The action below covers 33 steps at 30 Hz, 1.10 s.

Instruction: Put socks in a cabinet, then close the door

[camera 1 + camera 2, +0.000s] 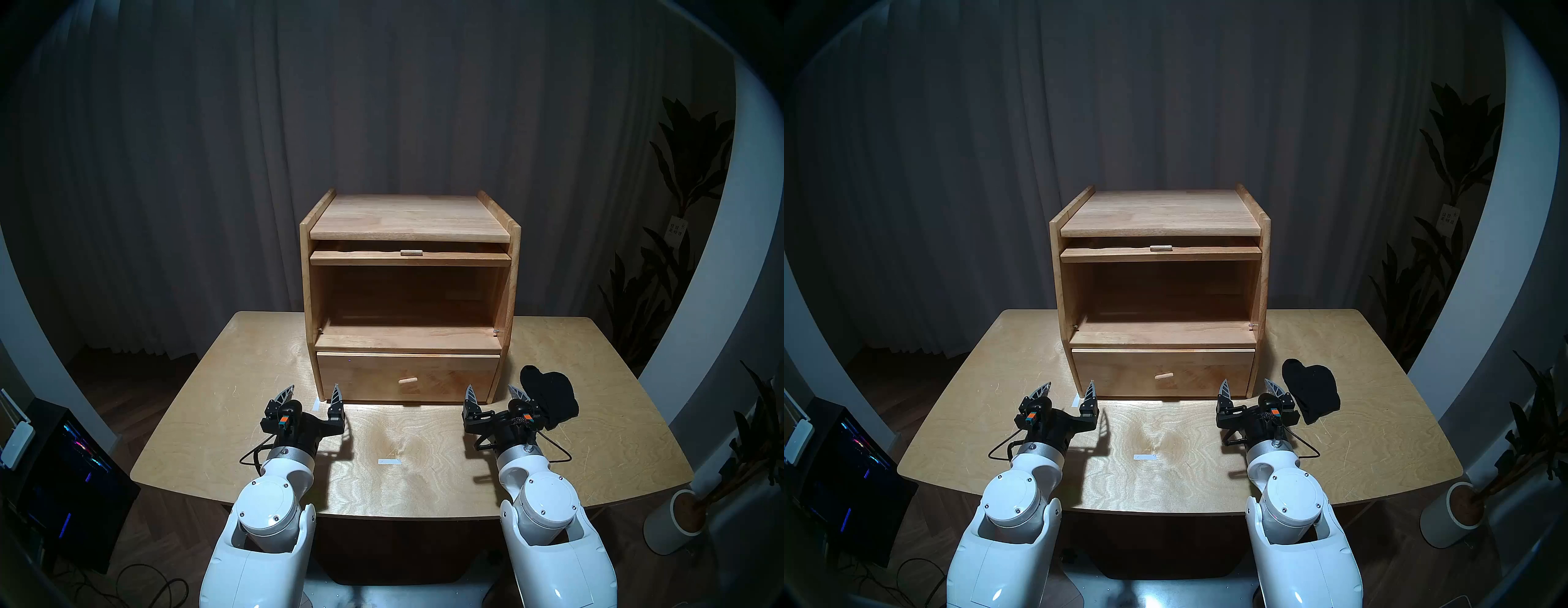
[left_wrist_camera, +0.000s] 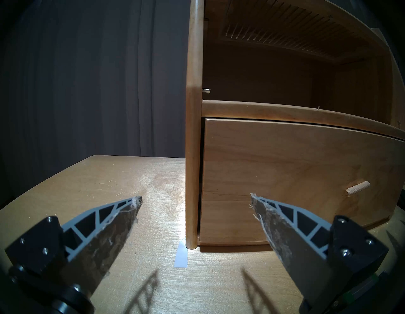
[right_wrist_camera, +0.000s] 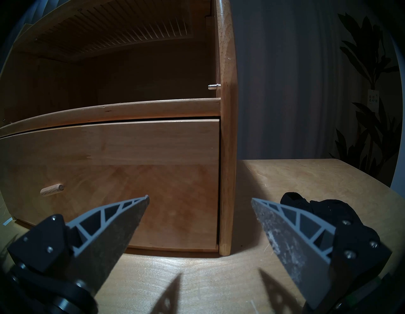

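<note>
The wooden cabinet (image 1: 409,297) stands mid-table, its upper compartment open and empty. The door (image 1: 410,258) lies flat, pushed in under the top, with its tab handle (image 1: 410,253) facing me; its ribbed window shows from below in the left wrist view (image 2: 285,33) and the right wrist view (image 3: 120,33). The black socks (image 1: 551,397) lie on the table right of the cabinet, also in the right wrist view (image 3: 324,208). My right gripper (image 1: 490,388) is open and empty, just left of the socks. My left gripper (image 1: 312,388) is open and empty at the cabinet's front left corner.
The lower drawer (image 1: 407,378) is shut, with a peg knob (image 1: 408,380). White tape marks lie on the table (image 1: 389,461) and by the cabinet's left post (image 2: 181,254). Potted plants (image 1: 687,513) stand right of the table, a dark computer case (image 1: 63,479) on the left.
</note>
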Each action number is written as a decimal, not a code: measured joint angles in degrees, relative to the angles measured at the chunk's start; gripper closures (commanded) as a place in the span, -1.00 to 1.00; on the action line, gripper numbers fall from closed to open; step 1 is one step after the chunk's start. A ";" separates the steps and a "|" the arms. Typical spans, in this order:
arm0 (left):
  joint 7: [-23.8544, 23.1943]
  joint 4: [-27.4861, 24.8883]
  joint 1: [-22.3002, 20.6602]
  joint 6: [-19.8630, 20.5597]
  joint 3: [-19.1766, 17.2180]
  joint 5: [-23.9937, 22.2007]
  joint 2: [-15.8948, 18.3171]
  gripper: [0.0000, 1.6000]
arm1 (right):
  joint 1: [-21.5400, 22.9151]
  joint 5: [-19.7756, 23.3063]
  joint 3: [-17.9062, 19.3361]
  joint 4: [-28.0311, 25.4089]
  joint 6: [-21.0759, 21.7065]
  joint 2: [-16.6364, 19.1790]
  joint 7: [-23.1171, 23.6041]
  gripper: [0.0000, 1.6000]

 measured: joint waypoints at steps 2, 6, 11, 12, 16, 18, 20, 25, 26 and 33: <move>0.00 0.01 0.00 0.00 0.00 0.00 0.00 -1.00 | 0.00 0.00 0.00 0.01 0.00 0.00 0.00 -1.00; 0.00 0.02 0.01 0.00 0.00 0.00 0.00 -1.00 | -0.01 0.01 0.00 0.04 0.00 0.00 0.00 -1.00; -0.09 -0.01 0.08 0.00 0.00 -0.03 0.00 -1.00 | -0.01 0.01 0.00 0.05 0.00 0.00 0.00 -1.00; -0.19 -0.12 0.18 0.00 0.00 -0.05 0.03 -1.00 | -0.01 0.01 0.00 0.05 0.00 0.00 -0.01 -1.00; -0.49 -1.24 0.99 0.10 0.00 -0.07 0.31 -1.00 | -0.01 0.01 0.00 0.06 0.00 0.01 -0.01 -1.00; -0.63 -2.26 1.62 0.16 -0.08 -0.04 0.51 -1.00 | -0.01 0.01 -0.01 0.07 0.00 0.01 -0.01 -1.00; -0.70 -3.28 2.16 0.23 -0.23 -0.03 0.67 -1.00 | -0.01 0.02 -0.01 0.08 0.00 0.01 -0.01 -1.00; -1.27 -7.23 4.08 -0.28 -1.27 -0.68 1.19 -1.00 | -0.01 0.02 -0.01 0.12 0.00 0.01 -0.01 -1.00; -1.37 -7.82 4.37 -0.38 -1.40 -0.79 1.28 -1.00 | -0.01 0.02 -0.01 0.13 0.00 0.01 -0.01 -1.00; -2.12 -12.67 6.87 0.13 -2.16 -1.75 1.83 -1.00 | -0.01 0.03 -0.01 0.16 0.00 0.01 -0.02 -1.00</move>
